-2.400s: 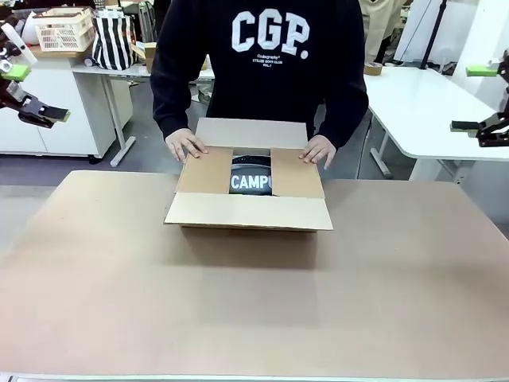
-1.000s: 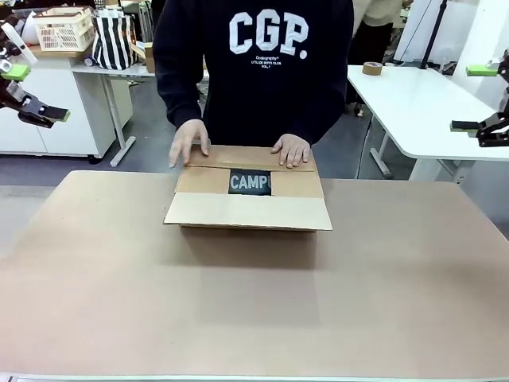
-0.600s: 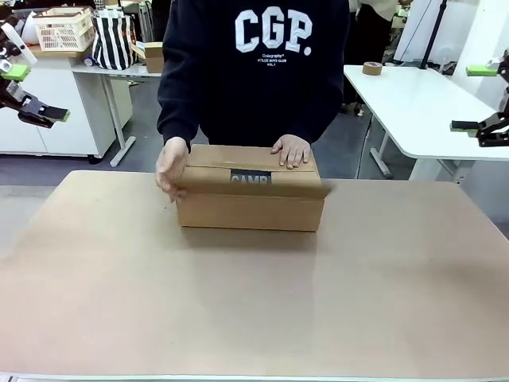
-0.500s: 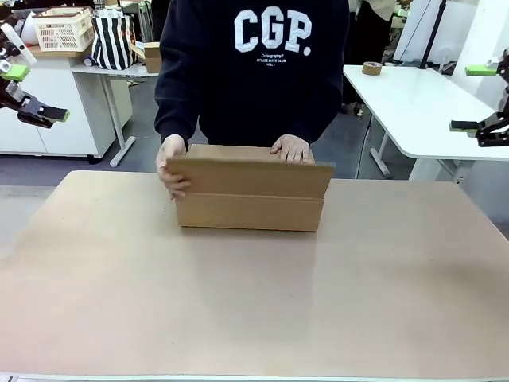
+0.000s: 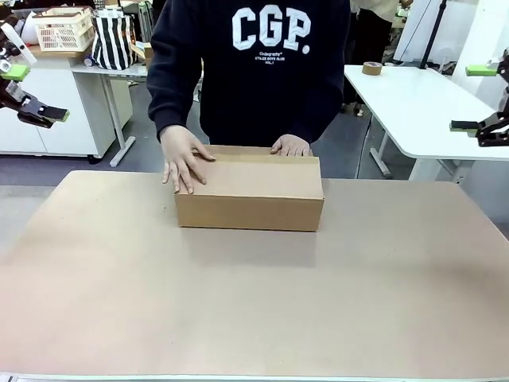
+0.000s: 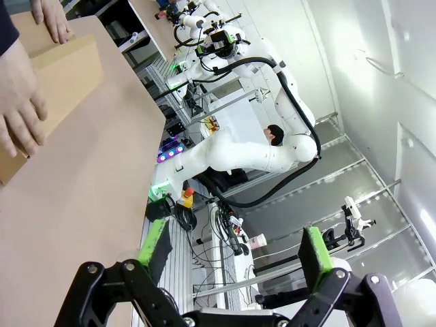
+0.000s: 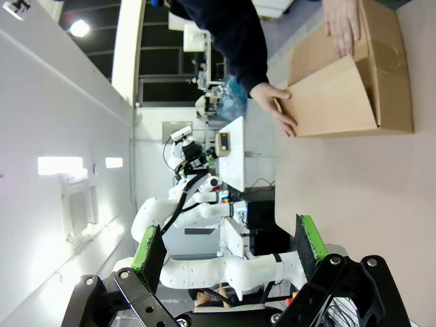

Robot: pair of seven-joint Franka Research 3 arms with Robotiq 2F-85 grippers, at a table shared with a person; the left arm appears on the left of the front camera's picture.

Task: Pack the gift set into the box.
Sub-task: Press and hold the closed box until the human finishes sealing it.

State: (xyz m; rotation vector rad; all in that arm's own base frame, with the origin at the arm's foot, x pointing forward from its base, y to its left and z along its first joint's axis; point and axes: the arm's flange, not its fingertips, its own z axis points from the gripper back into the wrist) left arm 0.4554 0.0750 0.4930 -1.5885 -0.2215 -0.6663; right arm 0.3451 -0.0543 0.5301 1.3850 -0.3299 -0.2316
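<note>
The box point(image 5: 249, 195) stands on the far middle of the tan table point(image 5: 254, 310), its top flaps folded down flat. The person rests one hand point(image 5: 183, 161) on the lid's left end and the other hand point(image 5: 290, 146) on its far edge. The gift set is hidden inside. My left gripper point(image 5: 36, 91) hangs open high at the far left, well away from the box. My right gripper point(image 5: 471, 97) hangs open high at the far right. The left wrist view has its gripper point(image 6: 234, 245) open, with the box point(image 6: 65, 65) far off. The right wrist view has its gripper point(image 7: 228, 252) open and the box point(image 7: 354, 95) distant.
A white side table point(image 5: 421, 103) with a tape roll point(image 5: 371, 68) stands at the back right. At the back left, another white table holds a striped bag, and a white cabinet holds a basket. Bare tabletop stretches in front of the box.
The person folded the far flap, then the near flap, down over the dark gift set, which is now covered. One hand moved onto the lid. Both grippers stayed still.
</note>
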